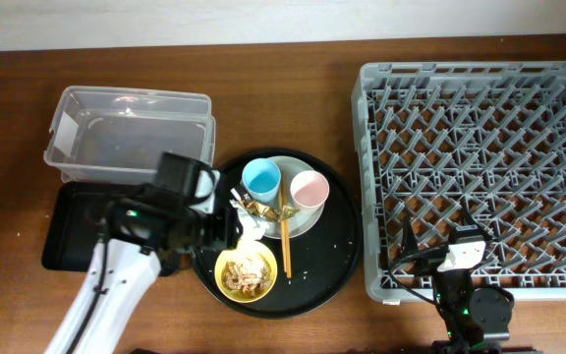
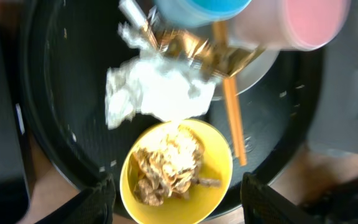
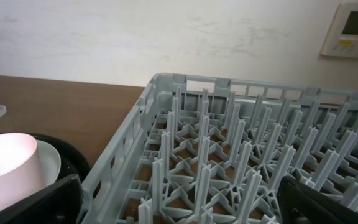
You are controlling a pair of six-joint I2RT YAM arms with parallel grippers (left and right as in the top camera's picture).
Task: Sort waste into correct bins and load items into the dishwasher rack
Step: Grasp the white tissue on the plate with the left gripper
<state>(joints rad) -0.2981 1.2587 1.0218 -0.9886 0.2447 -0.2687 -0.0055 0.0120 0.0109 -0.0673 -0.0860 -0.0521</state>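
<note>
On the big round black tray lie a pale plate, a light-blue cup, a pink cup, brown chopsticks, a white napkin, a gold wrapper and a yellow bowl of beige scraps. My left gripper is open and empty. In the left wrist view it hangs over the bowl, scraps and napkin, with the wrapper and chopsticks beyond. My right gripper is open over the grey rack's near edge.
The clear tub stands at the back left, with the shallow black tray in front of it, partly under my left arm. The rack fills the right wrist view, with the pink cup to its left.
</note>
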